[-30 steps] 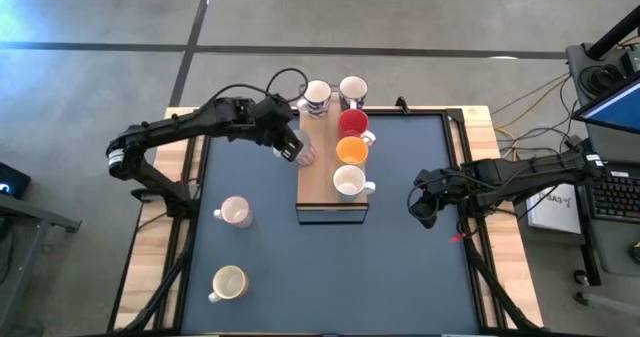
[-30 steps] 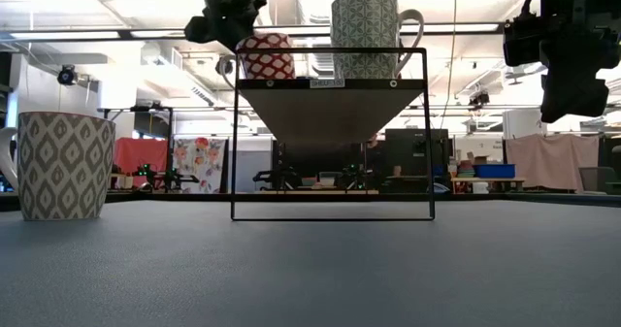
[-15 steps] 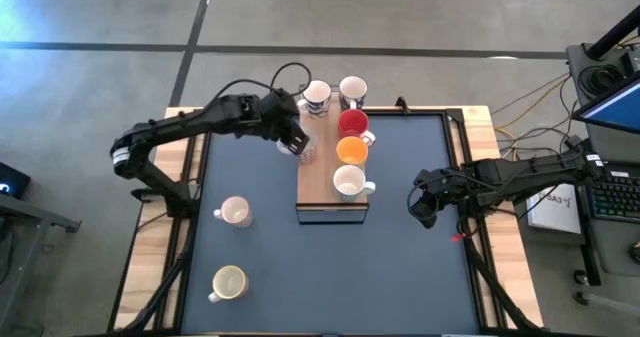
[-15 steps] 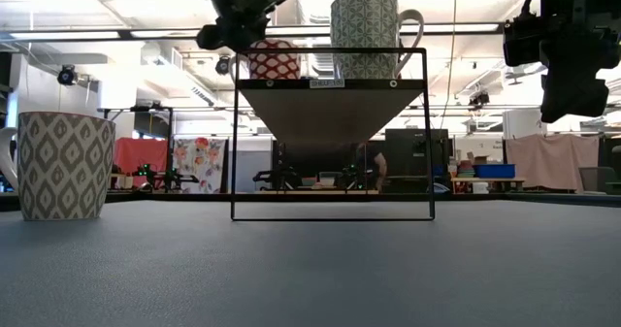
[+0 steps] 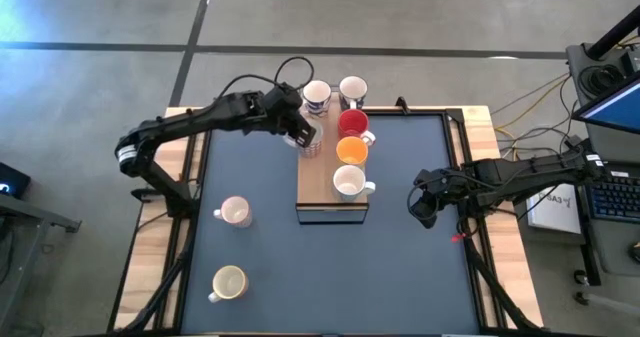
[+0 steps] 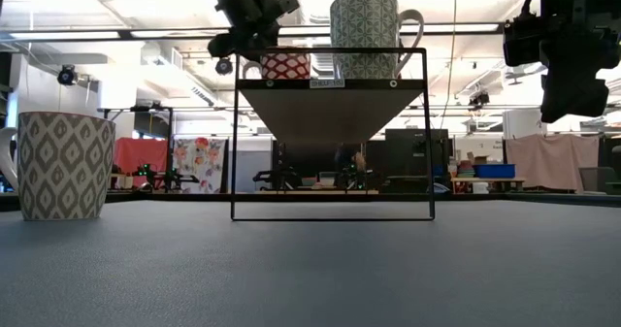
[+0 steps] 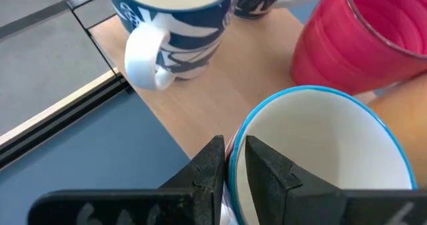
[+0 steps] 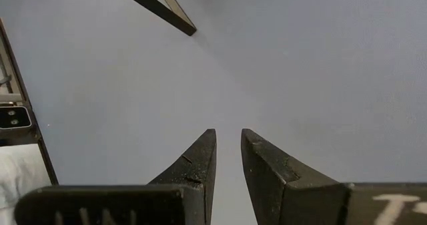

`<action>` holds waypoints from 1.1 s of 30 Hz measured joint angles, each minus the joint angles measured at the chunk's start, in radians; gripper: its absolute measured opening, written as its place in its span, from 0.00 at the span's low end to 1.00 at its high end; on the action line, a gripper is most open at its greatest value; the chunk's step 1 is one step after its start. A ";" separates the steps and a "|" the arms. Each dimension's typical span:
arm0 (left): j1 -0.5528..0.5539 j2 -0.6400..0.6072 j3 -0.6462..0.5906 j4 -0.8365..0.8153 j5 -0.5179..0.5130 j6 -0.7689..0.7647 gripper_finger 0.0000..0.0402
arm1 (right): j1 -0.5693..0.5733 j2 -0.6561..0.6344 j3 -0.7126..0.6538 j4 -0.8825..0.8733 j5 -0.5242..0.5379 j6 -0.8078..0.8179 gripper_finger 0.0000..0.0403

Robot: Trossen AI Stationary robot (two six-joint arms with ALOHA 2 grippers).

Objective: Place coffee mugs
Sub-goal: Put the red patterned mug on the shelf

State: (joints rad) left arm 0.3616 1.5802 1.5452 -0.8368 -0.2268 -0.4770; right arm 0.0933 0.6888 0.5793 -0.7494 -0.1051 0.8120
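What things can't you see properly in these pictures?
- Red-patterned mug with blue rim: left wrist view cuts off its bottom; left gripper straddles its wall.
- Wooden-topped rack: low view hides most mugs on it behind the front ones.
- Grey-patterned mug: low view's edge cuts its handle.

No wording, brand, number or sign can be read anywhere in these views. A small pale label (image 6: 328, 82) sits at the top centre of the black wire-frame stand with the wooden top (image 6: 331, 114), at 12 o'clock over the table, but its print is too small to make out. Pale marks on the dark gripper bodies at 6 o'clock in both wrist views are cut off and illegible.
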 joint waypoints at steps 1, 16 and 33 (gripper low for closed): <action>0.003 0.002 0.000 0.006 0.000 -0.003 0.10 | 0.000 0.000 0.000 0.000 0.000 0.000 0.15; 0.008 0.016 -0.001 0.097 -0.054 -0.014 0.10 | 0.000 0.000 0.000 0.000 0.000 0.000 0.15; -0.049 -0.042 0.064 0.008 0.132 0.358 0.13 | 0.000 0.000 0.000 0.000 0.000 0.000 0.15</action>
State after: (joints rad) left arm 0.3122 1.5383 1.6096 -0.8286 -0.0943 -0.1193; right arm 0.0933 0.6888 0.5793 -0.7494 -0.1051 0.8120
